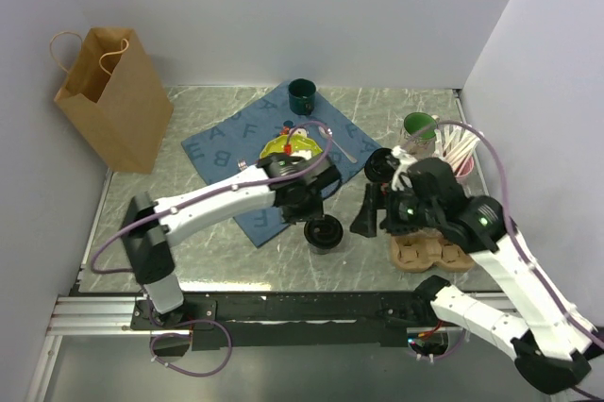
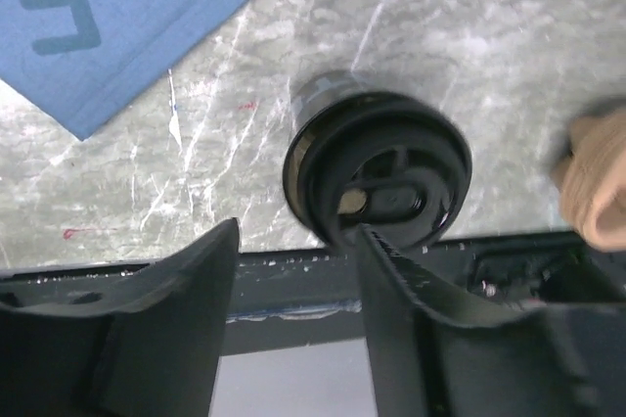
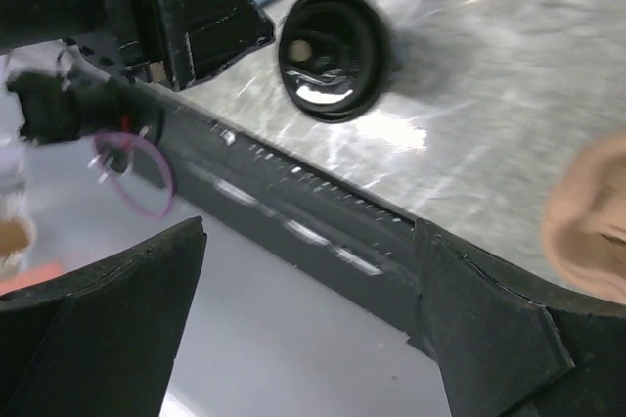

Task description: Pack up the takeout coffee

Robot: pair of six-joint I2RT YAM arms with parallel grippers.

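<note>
left gripper (image 2: 293, 241) fingers parted, nothing between them — the takeout coffee (image 2: 377, 167) stands upright on the table (image 2: 489, 25) just past the tips, at the near edge, left of the cup carrier (image 2: 597, 177) and not in it. right gripper (image 3: 303, 241) wide, empty, on the cup's right. looks like a handover: lift left straight clear, bring right in low under the lid, close gently — thin wall — and keep it upright.

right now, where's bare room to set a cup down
Bare tabletop between the paper bag and the blue cloth, and along the back beside the dark green mug. Crowded front right: black cup, left gripper, right gripper and cup carrier close together.
</note>
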